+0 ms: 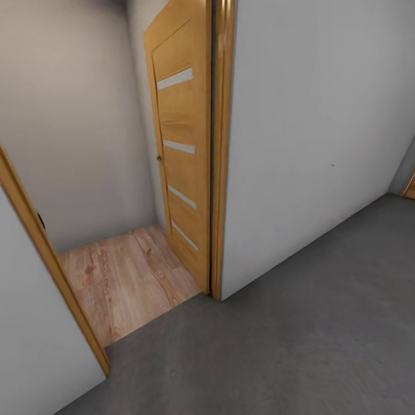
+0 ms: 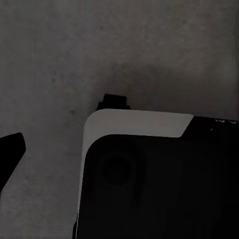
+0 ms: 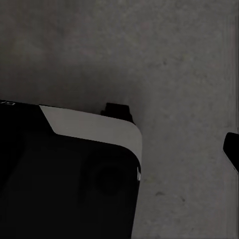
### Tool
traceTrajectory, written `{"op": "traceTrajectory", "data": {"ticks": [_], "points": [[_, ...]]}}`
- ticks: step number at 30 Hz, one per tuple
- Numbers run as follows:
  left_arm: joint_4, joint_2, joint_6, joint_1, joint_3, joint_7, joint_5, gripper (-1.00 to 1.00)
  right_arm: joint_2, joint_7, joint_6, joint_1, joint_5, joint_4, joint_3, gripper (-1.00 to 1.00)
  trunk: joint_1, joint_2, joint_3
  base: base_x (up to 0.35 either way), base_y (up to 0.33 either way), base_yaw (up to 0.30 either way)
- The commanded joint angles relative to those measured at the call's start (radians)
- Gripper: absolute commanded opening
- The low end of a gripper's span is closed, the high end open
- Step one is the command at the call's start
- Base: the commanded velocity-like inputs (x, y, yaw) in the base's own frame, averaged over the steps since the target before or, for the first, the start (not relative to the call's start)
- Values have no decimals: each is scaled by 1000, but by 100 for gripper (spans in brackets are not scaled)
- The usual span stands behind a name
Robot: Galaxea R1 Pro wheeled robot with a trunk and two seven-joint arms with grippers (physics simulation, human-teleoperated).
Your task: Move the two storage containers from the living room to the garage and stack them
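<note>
The two storage containers are out of view. I stand on the garage's dark grey concrete floor, facing a doorway. Beyond its threshold lies light wood plank floor. In the left wrist view one dark fingertip of my left gripper hangs over the concrete floor, beside my own black and white base. In the right wrist view a dark fingertip of my right gripper shows beside the base. Nothing is seen held in either gripper.
An open wooden door with narrow glass slats stands against the doorway's right side. The wood door frame and a white wall are to its right. The frame's left post bounds the opening. A grey wall closes the passage behind.
</note>
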Motion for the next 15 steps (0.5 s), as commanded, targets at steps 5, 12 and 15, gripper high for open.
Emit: {"op": "traceTrajectory", "data": {"ticks": [5, 12, 15], "points": [[1, 0, -3, -1, 0, 0, 8, 100, 0, -1, -5, -1, -9, 3, 8, 100, 1, -1, -1, 321, 0, 0], [1, 0, -3, -1, 0, 0, 8, 100, 1, -1, -5, -1, -9, 3, 8, 100, 1, -1, -1, 321, 0, 0], [1, 0, -3, -1, 0, 0, 8, 100, 1, -1, -5, -1, -9, 3, 8, 100, 1, -1, -1, 321, 0, 0]]}}
